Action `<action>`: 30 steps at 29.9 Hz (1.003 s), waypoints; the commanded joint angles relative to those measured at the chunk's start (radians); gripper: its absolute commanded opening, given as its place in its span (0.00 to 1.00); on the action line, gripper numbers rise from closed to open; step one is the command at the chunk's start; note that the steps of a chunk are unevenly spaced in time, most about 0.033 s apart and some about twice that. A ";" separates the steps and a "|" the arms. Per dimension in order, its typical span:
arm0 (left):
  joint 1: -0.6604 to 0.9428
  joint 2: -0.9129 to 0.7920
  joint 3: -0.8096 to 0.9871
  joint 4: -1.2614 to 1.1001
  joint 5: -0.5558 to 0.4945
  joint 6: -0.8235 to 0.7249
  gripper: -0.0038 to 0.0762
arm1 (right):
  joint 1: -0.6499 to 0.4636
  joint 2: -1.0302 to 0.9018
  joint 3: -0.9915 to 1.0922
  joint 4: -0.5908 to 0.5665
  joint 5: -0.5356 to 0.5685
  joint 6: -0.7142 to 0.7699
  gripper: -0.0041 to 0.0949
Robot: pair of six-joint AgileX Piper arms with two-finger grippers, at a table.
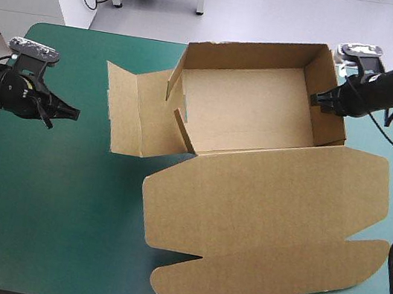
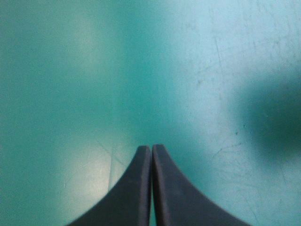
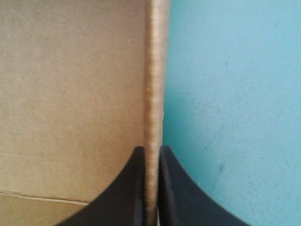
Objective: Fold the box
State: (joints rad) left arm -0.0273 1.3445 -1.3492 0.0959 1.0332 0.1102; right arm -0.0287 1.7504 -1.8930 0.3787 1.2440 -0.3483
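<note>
The brown box (image 1: 250, 118) stands as an open tray at the table's middle back, its far and right walls raised. Its big lid (image 1: 266, 227) lies flat toward the front. The left side flaps (image 1: 131, 110) are spread outward, tilted up over the cover. My right gripper (image 1: 317, 99) is shut on the top edge of the right wall (image 3: 154, 94), one finger inside the tray and one outside. My left gripper (image 1: 74, 113) hovers over bare cover well left of the box, shut with nothing in it (image 2: 151, 149).
The teal-green cover (image 1: 46, 190) lies bare on the left and front left. The lid reaches close to the table's front edge and right edge.
</note>
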 commanded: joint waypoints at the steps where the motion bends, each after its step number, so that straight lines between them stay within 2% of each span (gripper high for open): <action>1: -0.002 -0.005 -0.020 -0.006 -0.098 -0.028 0.04 | -0.055 -0.090 -0.037 0.111 0.002 -0.021 0.02; 5: -0.002 0.034 0.001 -0.073 -0.202 -0.027 0.05 | -0.080 -0.117 -0.035 0.141 0.002 -0.038 0.02; 8: 0.000 0.066 0.042 -0.210 -0.281 0.007 0.07 | -0.080 -0.127 -0.035 0.149 0.002 -0.040 0.02; 14: 0.000 0.170 0.087 -0.709 -0.313 0.372 0.07 | -0.080 -0.127 -0.035 0.162 0.002 -0.048 0.02; 19: 0.000 0.234 0.089 -0.993 -0.264 0.568 0.07 | -0.080 -0.127 -0.033 0.125 0.002 -0.052 0.02; 30: 0.000 0.247 0.089 -1.433 -0.013 0.846 0.07 | -0.080 -0.112 -0.027 0.104 0.000 -0.051 0.02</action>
State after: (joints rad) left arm -0.0262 1.6347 -1.2309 -1.1416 0.9366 0.8934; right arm -0.1036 1.6783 -1.8931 0.4338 1.2478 -0.4022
